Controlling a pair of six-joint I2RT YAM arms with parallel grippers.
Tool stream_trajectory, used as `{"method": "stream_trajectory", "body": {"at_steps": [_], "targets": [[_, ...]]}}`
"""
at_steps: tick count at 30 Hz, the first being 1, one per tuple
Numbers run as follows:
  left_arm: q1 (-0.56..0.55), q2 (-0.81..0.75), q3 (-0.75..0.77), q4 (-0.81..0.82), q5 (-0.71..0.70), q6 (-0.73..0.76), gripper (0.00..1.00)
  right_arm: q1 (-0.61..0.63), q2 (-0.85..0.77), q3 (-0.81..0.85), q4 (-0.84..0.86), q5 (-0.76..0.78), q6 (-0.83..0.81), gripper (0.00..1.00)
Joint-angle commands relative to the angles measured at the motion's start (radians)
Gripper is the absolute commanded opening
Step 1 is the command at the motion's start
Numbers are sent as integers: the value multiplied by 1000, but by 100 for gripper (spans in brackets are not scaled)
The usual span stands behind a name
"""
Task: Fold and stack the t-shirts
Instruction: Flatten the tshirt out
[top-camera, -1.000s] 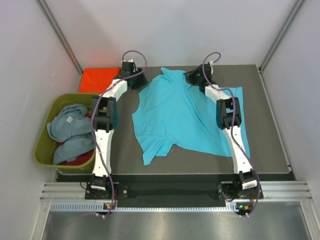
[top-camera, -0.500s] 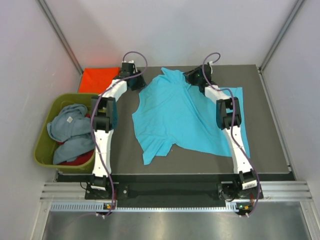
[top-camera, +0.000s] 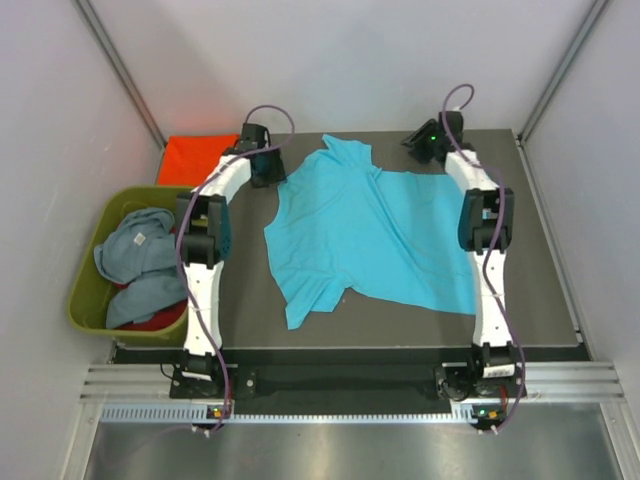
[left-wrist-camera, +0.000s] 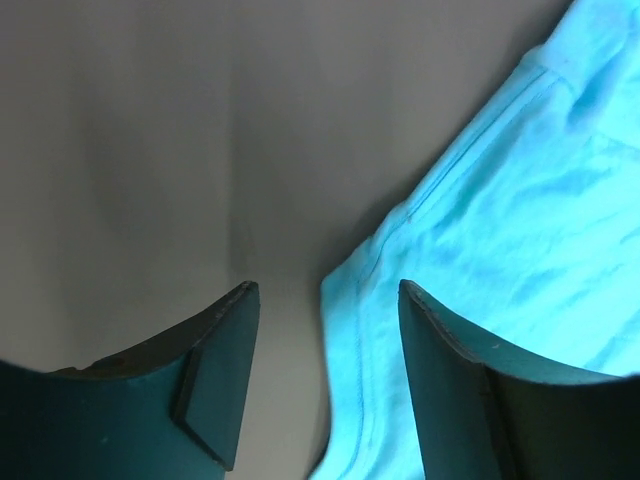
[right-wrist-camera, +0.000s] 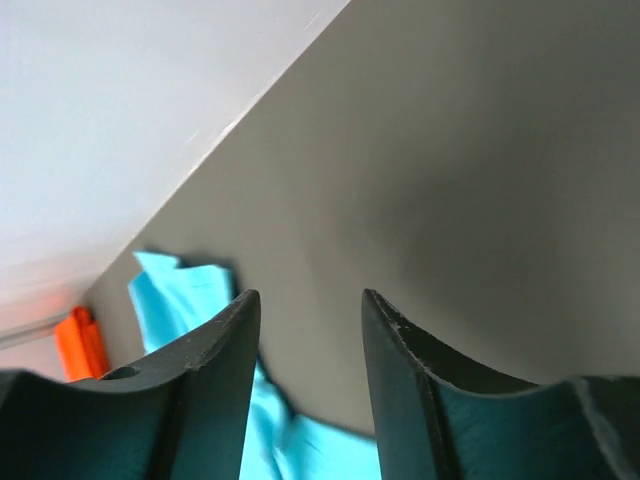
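A bright turquoise t-shirt (top-camera: 370, 235) lies spread on the dark table (top-camera: 540, 250), its lower left corner rumpled. My left gripper (top-camera: 270, 175) sits at the shirt's upper left edge. In the left wrist view it (left-wrist-camera: 327, 288) is open, with the shirt's stitched hem (left-wrist-camera: 380, 290) between the fingers and not pinched. My right gripper (top-camera: 412, 144) is at the back of the table beyond the shirt's top edge. It (right-wrist-camera: 310, 295) is open over bare table, the turquoise cloth (right-wrist-camera: 180, 290) below and to its left. An orange-red t-shirt (top-camera: 197, 158) lies folded at the back left.
An olive-green tub (top-camera: 88, 305) stands on the table's left side, holding a grey-blue t-shirt (top-camera: 135, 250) on top of a red one (top-camera: 150, 322). White walls close in the back and sides. The orange-red cloth (right-wrist-camera: 80, 345) also shows in the right wrist view.
My right gripper has opened, let go of the turquoise shirt's top edge and drawn back to the right. That part of the shirt now lies flat. The left gripper has hardly moved.
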Motion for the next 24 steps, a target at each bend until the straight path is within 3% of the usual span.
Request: {"method": "stream_trajectory", "body": {"at_steps": [1, 4, 7, 12, 19, 24], "targets": [[-7, -164, 36, -91, -79, -2, 62, -73, -215, 37, -235, 19, -207, 46], [-26, -308, -109, -90, -86, -77, 60, -111, -361, -20, -389, 81, -335, 48], [-53, -455, -342, -61, -38, -117, 58, -95, -549, -238, -467, 96, -424, 48], [-73, -652, -576, -35, 98, -127, 55, 19, -882, -579, -522, 64, -481, 49], [-77, -925, -867, -25, 194, -122, 56, 233, -1234, -1168, -388, -114, -368, 47], [-77, -1040, -1012, -22, 252, -197, 56, 427, -1349, -1413, -194, -166, -231, 47]]}}
